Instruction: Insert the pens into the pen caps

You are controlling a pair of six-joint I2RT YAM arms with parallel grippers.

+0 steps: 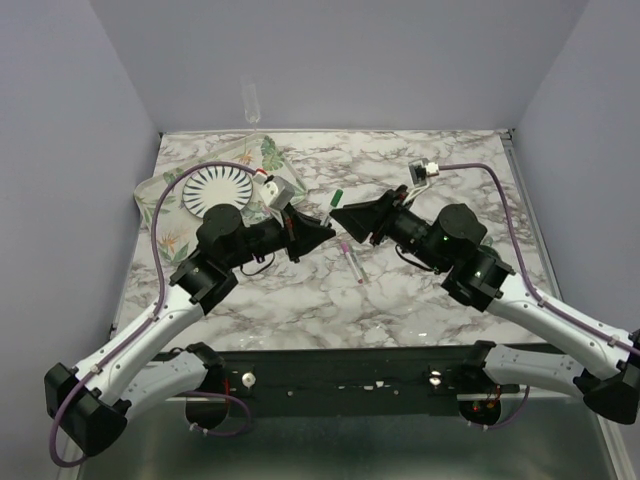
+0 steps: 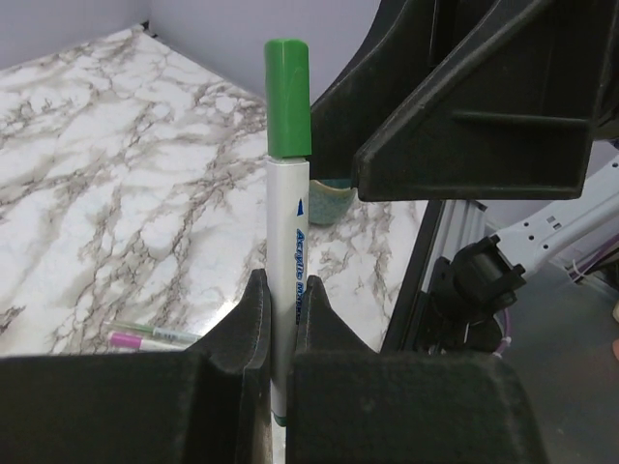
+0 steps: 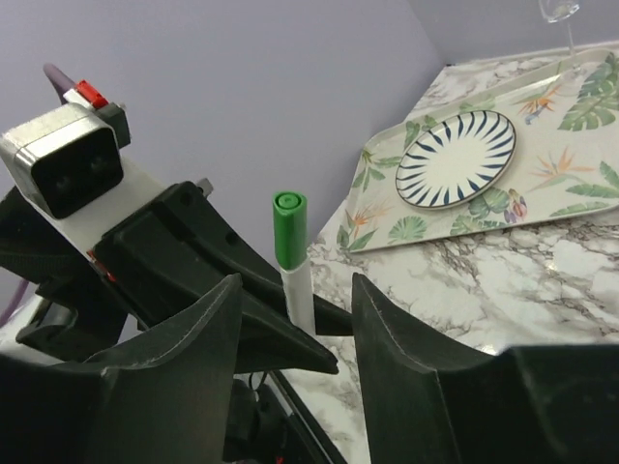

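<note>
near the middle of the bench [image 1: 420,300], the left claw [image 2: 280,319] is pressed together on the barrel of a white pen [image 2: 288,232]. it pinches the pen roughly upright, with the green cap [image 2: 287,97] sitting on the top end. the right claw [image 3: 297,290] stands spread, one finger on each side of that cap and touching neither cap nor barrel. the second pen [image 1: 351,264] lies flat on the bench just towards the near edge. its pink cap [image 1: 343,247] points at the far edge, and i cannot tell whether that cap is fully home.

the risks, as i judge them:
- the green cap may be only loosely seated, so it could slip off once the pen is tipped or set down.
- if the right claw backs off crooked, a finger could clip the cap, twisting the pen in the left pinch or knocking the cap loose.
- the pinch sits well below the cap, so a small knock up there has leverage.
- a pen let go from a height could roll into the other pen.
</note>
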